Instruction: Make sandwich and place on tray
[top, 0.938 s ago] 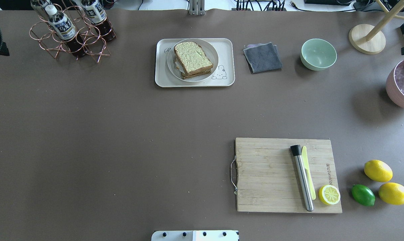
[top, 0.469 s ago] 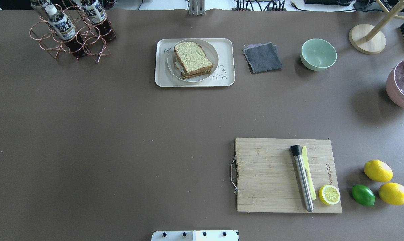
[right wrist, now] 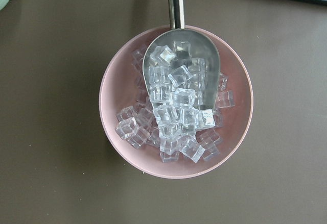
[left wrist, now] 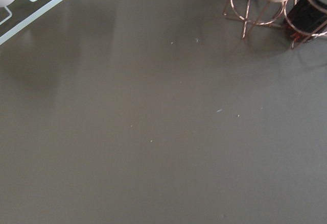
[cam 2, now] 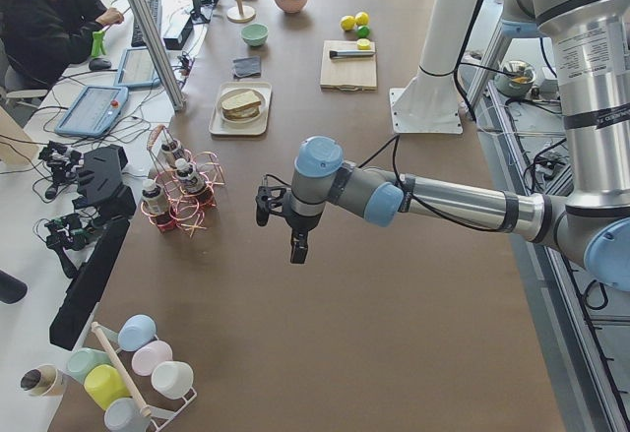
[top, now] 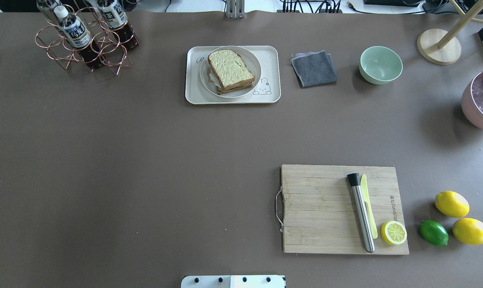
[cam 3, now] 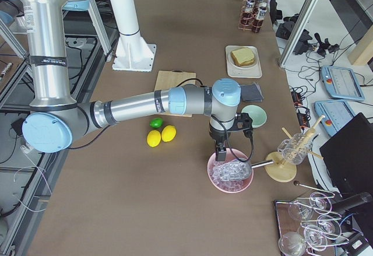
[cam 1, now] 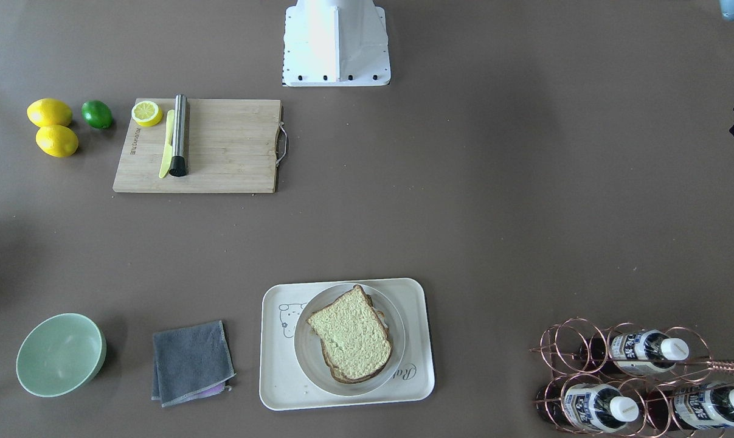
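The sandwich has two bread slices stacked, with a bit of white egg showing at its left side. It lies on a round white plate, which sits on the cream tray at the table's far middle. Sandwich and tray also show in the front-facing view. My left gripper hangs over bare table near the bottle rack, far from the tray. My right gripper hangs over a pink bowl of ice. I cannot tell whether either is open or shut.
A copper rack with bottles stands far left. A grey cloth and a green bowl lie right of the tray. A wooden cutting board holds a steel muddler, a yellow knife and a lemon half. Lemons and a lime lie near right. The pink ice bowl holds a scoop.
Dark parts of both arms at the left and right edges of the overhead view have moved out of it. Sandwich, plate and tray have not moved.
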